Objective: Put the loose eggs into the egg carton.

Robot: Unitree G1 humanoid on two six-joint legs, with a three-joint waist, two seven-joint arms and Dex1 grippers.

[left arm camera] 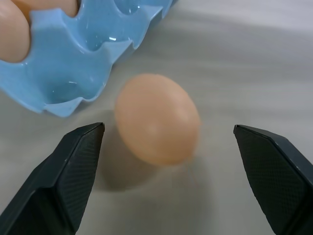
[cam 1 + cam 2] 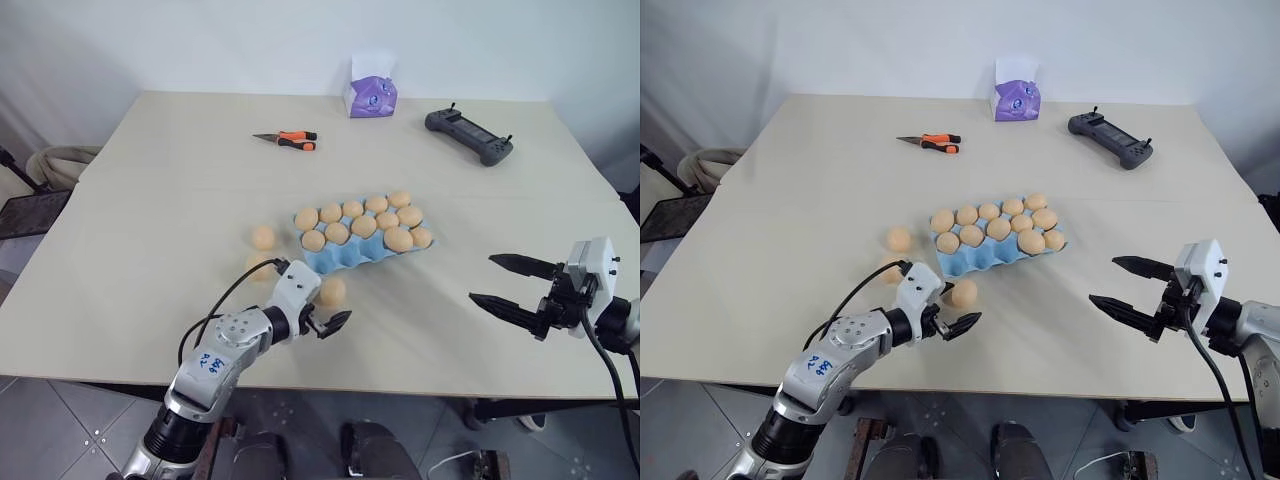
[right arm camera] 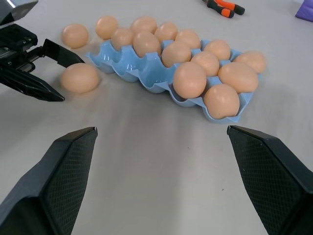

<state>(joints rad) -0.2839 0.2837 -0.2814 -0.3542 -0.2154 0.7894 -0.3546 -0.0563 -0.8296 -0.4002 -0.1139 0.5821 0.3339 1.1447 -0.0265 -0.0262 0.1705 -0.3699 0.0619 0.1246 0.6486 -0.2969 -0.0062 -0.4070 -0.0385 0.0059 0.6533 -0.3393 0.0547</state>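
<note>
**Left fingers lined up on a loose egg beside the carton**

The step in hand looks like the reach for a pick-up. The left gripper (image 2: 322, 322) hangs low over the tabletop (image 2: 150, 200) with its fingers (image 1: 73, 166) spread wide and nothing in them, and one egg (image 1: 157, 119) lies on the tabletop ahead of the tips, roughly centred in the gap and touching neither finger. It sits just beside the near edge of the blue carton (image 1: 78, 58), where cups stand empty.

The next move, as I judge it, calls for easing forward until the egg is properly between the fingers, then closing gently — a smooth oval will roll or squirt out if pinched off-centre — and lifting it over into an empty cup.

Two more eggs wait on the tabletop to the carton's left — one (image 2: 263, 237) near its far corner, another (image 2: 259, 265) close behind the left wrist. The right gripper (image 2: 505, 283) hovers well off to the right, fingers wide apart and empty.
</note>
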